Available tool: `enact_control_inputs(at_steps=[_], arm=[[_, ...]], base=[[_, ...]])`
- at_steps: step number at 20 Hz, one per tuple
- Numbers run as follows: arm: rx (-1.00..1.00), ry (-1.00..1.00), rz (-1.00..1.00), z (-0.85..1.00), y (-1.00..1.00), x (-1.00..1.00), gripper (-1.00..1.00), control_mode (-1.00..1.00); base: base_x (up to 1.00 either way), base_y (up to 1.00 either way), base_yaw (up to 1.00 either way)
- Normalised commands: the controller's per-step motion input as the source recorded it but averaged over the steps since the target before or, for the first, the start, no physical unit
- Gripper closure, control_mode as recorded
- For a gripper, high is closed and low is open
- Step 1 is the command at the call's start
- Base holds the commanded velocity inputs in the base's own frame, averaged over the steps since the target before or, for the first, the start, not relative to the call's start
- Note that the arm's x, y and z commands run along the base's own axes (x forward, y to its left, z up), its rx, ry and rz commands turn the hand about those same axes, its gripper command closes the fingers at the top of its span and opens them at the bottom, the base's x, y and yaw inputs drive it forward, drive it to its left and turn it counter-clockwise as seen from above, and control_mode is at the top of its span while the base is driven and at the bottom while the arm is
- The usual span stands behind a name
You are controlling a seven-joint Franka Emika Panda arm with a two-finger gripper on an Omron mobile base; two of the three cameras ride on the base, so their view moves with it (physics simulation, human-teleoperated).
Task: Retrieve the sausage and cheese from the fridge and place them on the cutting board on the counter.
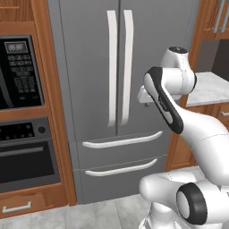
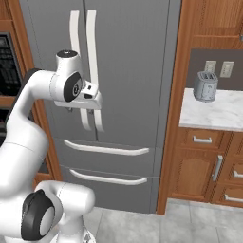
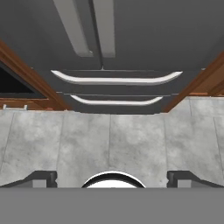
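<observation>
1. Fridge (image 1: 89,67) standing shut: both upper doors closed, seam running between the two long pale handles (image 1: 120,67), two drawers stacked below, each with a curved pale pull.
2. Gripper (image 3: 112,177) hanging in front of the fridge, at the height of the door handles' lower half, pointing down toward the grey tiled floor (image 3: 112,140) at the fridge's foot.
3. Fingertips (image 3: 43,178) standing spread wide at the bottom of the hand view, nothing between them, grasping nothing.
4. White hand block (image 2: 88,97) sitting just beside the door handles in the right base view, overlapping them; touching or apart — cannot tell from this angle.
5. Sausage and cheese not being seen outside the fridge; doors hiding the interior.
6. Black microwave (image 1: 18,74) and oven (image 1: 27,152) sitting built into wood cabinetry left of the fridge.
7. Narrow marbled wall counter (image 2: 213,111) lying right of the fridge, over brown wood drawers and cabinets.
8. Silver toaster (image 2: 205,86) standing upright on that counter, near the back wall, under two wall outlets (image 2: 218,68).
9. Wood trim framing the fridge on both sides, reaching down to the floor.
</observation>
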Motion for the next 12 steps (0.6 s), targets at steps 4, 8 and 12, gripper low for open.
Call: enact_control_inputs(at_steps=[4, 8, 12], arm=[[0.0, 0.0, 0.0, 0.0, 0.0, 0.0, -1.0, 1.0], [0.0, 0.0, 0.0, 0.0, 0.0, 0.0, -1.0, 1.0], [0.0, 0.0, 0.0, 0.0, 0.0, 0.0, -1.0, 1.0]], base=[[-0.05, 0.08, 0.01], [0.0, 0.0, 0.0], [0.0, 0.0, 0.0]])
